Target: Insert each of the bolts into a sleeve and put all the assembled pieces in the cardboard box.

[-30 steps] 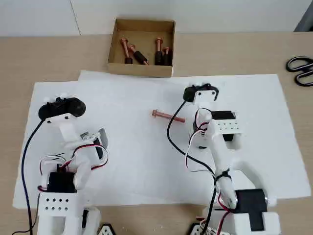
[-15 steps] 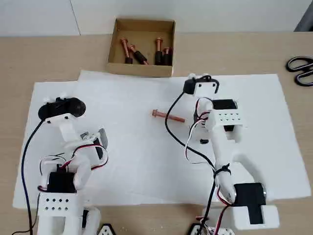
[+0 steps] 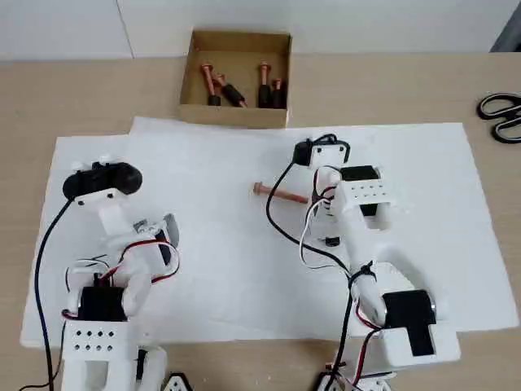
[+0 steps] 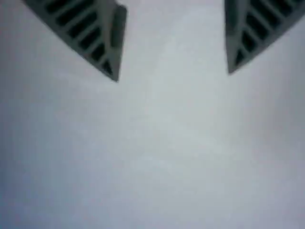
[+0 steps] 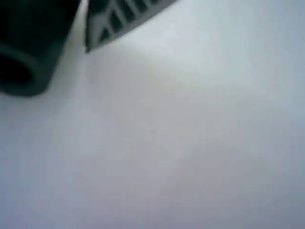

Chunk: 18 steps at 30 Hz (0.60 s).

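On the light wooden tabletop [image 3: 81, 90] lies a large white paper sheet [image 3: 228, 269], and both white arms stand at its near edge. Beyond the sheet's far edge sits the shallow square cardboard box [image 3: 236, 116]. Inside the box lie four copper-coloured bolts, each already pushed into a black sleeve [image 3: 267, 88], two toward one side and two toward the other.

One loose copper-coloured bolt [image 3: 279, 193] lies flat on the sheet near its middle. Its head points toward the left arm's side, and its shank end lies just beside the right arm [image 3: 358, 204] and its black cable. No sleeve is on it.

The right arm reaches out over the sheet, between the loose bolt and the sheet's right edge. Its wrist view looks down on bare paper. There the right claw [image 5: 66, 45] seems closed on a black cylindrical sleeve [image 5: 24, 52]. The sleeve lies against the one ribbed grey finger [image 5: 124, 16] that shows; the other finger is hidden behind it.

The left arm [image 3: 122, 244] is folded back over the left part of the sheet, well apart from the bolt. The left claw [image 4: 172, 72] gapes wide with nothing between its two ribbed fingers, pointing down at the paper.

A pair of black-handled scissors [image 3: 501, 114] lies on the tabletop at the far right edge.
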Each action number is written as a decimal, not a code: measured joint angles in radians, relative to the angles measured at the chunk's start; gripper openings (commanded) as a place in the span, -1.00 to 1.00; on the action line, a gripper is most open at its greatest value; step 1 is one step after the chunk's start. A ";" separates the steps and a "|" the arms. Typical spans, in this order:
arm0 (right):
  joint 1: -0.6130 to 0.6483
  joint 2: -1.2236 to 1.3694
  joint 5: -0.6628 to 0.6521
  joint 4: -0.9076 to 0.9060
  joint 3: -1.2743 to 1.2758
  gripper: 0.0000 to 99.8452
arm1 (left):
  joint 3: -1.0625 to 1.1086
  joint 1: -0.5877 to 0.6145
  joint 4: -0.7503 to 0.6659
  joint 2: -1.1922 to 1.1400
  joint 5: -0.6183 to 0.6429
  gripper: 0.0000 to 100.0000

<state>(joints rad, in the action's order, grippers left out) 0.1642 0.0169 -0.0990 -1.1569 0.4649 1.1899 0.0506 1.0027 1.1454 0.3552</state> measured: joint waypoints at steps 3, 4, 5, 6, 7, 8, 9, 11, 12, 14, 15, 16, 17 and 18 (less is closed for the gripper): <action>0.002 0.000 0.000 0.000 -0.002 -0.62 | 0.000 0.000 0.000 0.000 0.000 -0.72; 0.002 0.000 0.000 0.000 -0.006 -0.62 | 0.000 0.000 0.000 0.000 0.000 -0.72; 0.002 0.000 0.000 0.000 -0.015 -0.62 | 0.000 0.000 0.000 0.000 0.000 -0.72; 0.002 0.000 0.000 0.000 -0.023 -0.62 | 0.000 0.000 0.000 0.000 0.000 -0.72; 0.000 0.000 0.000 0.000 -0.034 -0.62 | 0.000 0.000 0.000 0.000 0.000 -0.72; 0.000 0.000 0.000 0.000 -0.038 -0.64 | 0.000 0.000 0.000 0.000 0.000 -0.72; 0.000 0.000 0.000 0.000 -0.040 -0.67 | 0.000 0.000 0.000 0.000 0.000 -0.72; 0.000 0.003 0.000 0.000 -0.040 -0.70 | 0.000 0.000 0.000 0.000 0.000 -0.72; 0.000 0.003 0.000 0.000 -0.040 -0.70 | 0.000 0.000 0.000 0.000 0.000 -0.72; 0.000 0.003 0.000 0.000 -0.040 -0.70 | 0.000 0.000 0.000 0.000 0.000 -0.72; 0.000 0.003 0.000 0.000 -0.040 -0.70 | 0.000 0.000 0.000 0.000 0.000 -0.72; 0.000 0.003 0.000 0.000 -0.040 -0.70 | 0.000 0.000 0.000 0.000 0.000 -0.72; 0.000 0.003 0.000 0.000 -0.040 -0.70 | 0.000 0.000 0.000 0.000 0.000 -0.72; 0.000 0.003 0.000 0.000 -0.040 -0.70 | 0.000 0.000 0.000 0.000 0.000 -0.72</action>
<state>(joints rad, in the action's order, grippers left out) 0.1642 0.0199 -0.0990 -1.1569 0.4250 1.1899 0.0506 1.0027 1.1454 0.3552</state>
